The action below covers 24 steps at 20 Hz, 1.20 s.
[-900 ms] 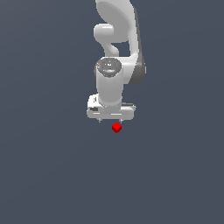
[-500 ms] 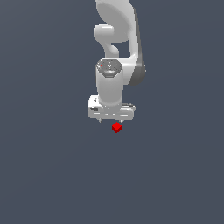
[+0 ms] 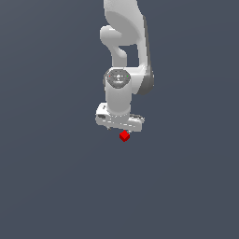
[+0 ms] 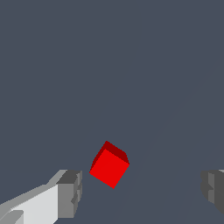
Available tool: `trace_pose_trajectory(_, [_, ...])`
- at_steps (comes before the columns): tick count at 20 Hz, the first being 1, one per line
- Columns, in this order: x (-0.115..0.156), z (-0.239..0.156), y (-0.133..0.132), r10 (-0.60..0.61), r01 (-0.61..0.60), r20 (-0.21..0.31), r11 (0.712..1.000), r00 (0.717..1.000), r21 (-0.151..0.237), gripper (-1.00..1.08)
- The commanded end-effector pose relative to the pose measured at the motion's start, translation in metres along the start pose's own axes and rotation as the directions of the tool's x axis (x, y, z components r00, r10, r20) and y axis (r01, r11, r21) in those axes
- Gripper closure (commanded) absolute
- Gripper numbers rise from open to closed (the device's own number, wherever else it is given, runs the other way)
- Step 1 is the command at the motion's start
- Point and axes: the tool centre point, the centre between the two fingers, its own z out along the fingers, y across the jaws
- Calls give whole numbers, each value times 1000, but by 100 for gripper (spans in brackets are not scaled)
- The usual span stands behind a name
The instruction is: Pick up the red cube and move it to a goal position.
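The red cube (image 3: 124,136) is tiny and lies on the dark grey floor, just below the white hand of the arm in the exterior view. In the wrist view the red cube (image 4: 109,165) sits between the two grey fingertips, closer to one fingertip (image 4: 70,192) than the other (image 4: 213,188), and touches neither. My gripper (image 4: 142,190) is open wide and empty, pointing down over the cube. In the exterior view the gripper (image 3: 122,130) shows its small grey fingertips below the hand.
The white arm (image 3: 123,56) rises straight up behind the hand in the exterior view. A plain dark grey floor (image 3: 56,186) lies all round, with no other objects in view.
The hand has sunk very slightly toward the cube. The cube has not moved.
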Motion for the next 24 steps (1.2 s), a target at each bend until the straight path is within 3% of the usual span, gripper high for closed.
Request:
trace_pose_trajectory(1, [-4,10,-1,56,-56,-3,998,998,1,-92])
trace_pose_trajectory(8, [-16,44,-6,239,-239,-12,971,971,6,-92])
trace_pose_trajectory(16, [-26,79,-15,423,-423,-20,906,906,13,-92])
trace_pose_trajectory(24, [-30,100,-22,523,-522,-24,853,852,18,-92])
